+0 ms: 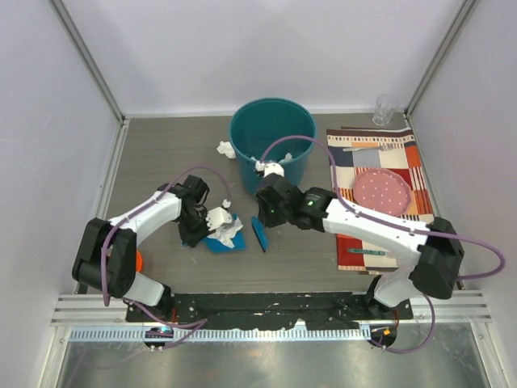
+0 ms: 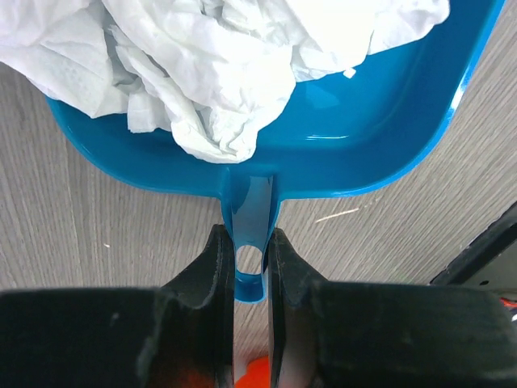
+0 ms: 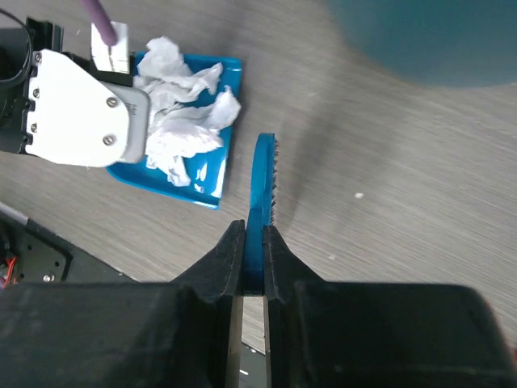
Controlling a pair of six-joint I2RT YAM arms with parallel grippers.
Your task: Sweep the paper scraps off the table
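Note:
My left gripper [image 2: 250, 250] is shut on the handle [image 2: 250, 206] of a blue dustpan [image 2: 380, 137] that rests on the table [image 1: 153, 153]. Crumpled white paper scraps [image 2: 210, 65] fill the pan. In the top view the pan [image 1: 220, 244] lies left of centre, with my left gripper [image 1: 198, 236] at its left end. My right gripper [image 3: 254, 242] is shut on a blue brush [image 3: 262, 174], held on edge just right of the pan [image 3: 206, 174]. One more paper scrap [image 1: 226, 149] lies beside the bin.
A teal bin [image 1: 242, 137] stands at the back centre, behind my right wrist. A striped placemat [image 1: 408, 174] on the right carries a pink plate [image 1: 384, 191] and cutlery. A glass [image 1: 385, 109] stands at the back right corner. White walls close in three sides.

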